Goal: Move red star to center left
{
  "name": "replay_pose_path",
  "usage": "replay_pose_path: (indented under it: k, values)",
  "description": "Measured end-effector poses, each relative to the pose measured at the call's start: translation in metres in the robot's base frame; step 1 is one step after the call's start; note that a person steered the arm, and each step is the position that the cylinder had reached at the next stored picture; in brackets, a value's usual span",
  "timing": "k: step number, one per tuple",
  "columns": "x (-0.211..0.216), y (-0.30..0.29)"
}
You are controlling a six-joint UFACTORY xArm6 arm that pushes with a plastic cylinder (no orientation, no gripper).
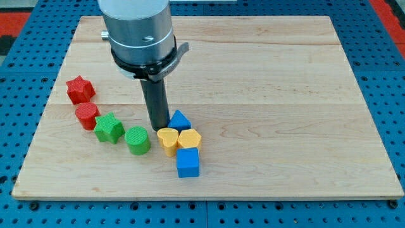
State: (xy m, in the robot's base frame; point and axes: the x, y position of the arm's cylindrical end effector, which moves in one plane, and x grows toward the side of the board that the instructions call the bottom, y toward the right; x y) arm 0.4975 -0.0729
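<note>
Red star: near the table's left edge, about mid-height, right by the red cylinder below it.
My tip: bare rod, nothing to grip; just beside the blue triangle and yellow heart.
Risk: a direct sweep leftward would likely scatter the green star or the red cylinder.

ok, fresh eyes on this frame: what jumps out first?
The big grey arm head at the view's top, its dark rod ending with my tip just left of the blue triangular block. Below sit the yellow heart, yellow hexagon and blue cube. The red star lies far left.
</note>
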Motion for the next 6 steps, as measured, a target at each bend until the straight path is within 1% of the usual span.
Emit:
replay_pose_path:
  k: [1,2,3,4,5,6]
  values:
    - [-0.018,-0.02]
    - [-0.051,-0.035]
    - [-0.042,-0.076]
    - [-0.043,-0.09]
    - [-0.079,-0.123]
    - [-0.061,-0.171]
